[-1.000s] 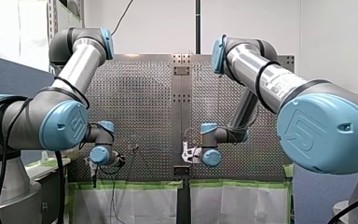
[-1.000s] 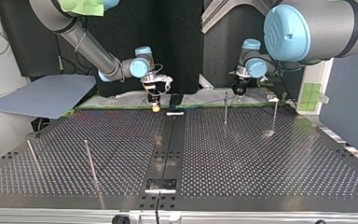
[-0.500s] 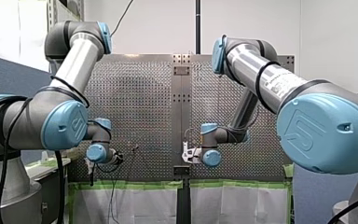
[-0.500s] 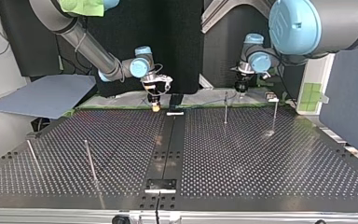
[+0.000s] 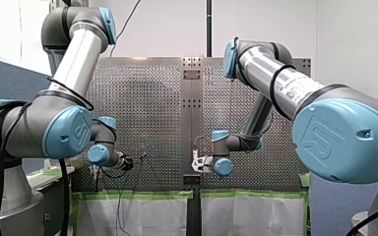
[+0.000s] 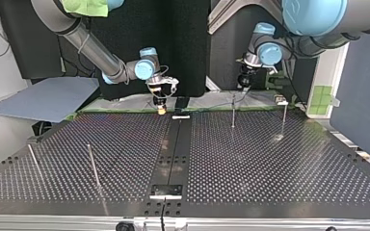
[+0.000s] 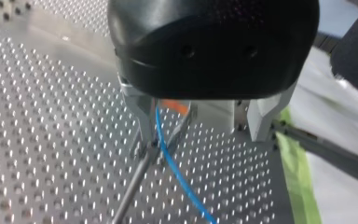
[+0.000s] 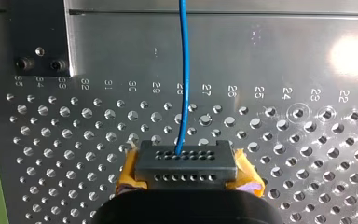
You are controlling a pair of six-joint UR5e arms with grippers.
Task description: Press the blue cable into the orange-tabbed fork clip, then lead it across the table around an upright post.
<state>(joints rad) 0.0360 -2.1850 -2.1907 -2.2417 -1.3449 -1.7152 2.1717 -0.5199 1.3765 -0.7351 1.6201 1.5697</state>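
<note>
My right gripper (image 6: 161,109) sits low at the table (image 6: 270,173) edge nearest the arms, just beside the dark centre strip (image 6: 173,144). In the right wrist view its yellow pads (image 8: 127,175) press in from both sides on a dark block (image 8: 186,165) with rows of small holes. The blue cable (image 8: 182,70) comes out of that block, so the jaws are pinching the cable by this piece. From there the cable runs straight ahead over the perforated surface and a row of printed numbers (image 8: 182,91), onto the plain margin.

My left gripper (image 6: 243,88) hangs above the same edge, further toward the corner at the top view's right. It is clear of the surface and near the closest upright post (image 6: 233,111). A second post (image 6: 284,119) stands nearer that corner; two more posts (image 6: 92,166) lean over the table's other half.

In the left wrist view the metal fingers (image 7: 137,114) stand well apart – the jaws are spread and grip nothing. The cable passes just beside one finger and down across the holes, and whether it touches that finger I cannot tell. Behind it shows the orange tab of the fork clip (image 7: 176,107); the cable seems to pass in front of the tab, but whether it is seated in the fork is hidden by the gripper body. A thin metal post (image 7: 130,191) stands just beside the cable – the cable passes it on one side and does not wrap it
</note>
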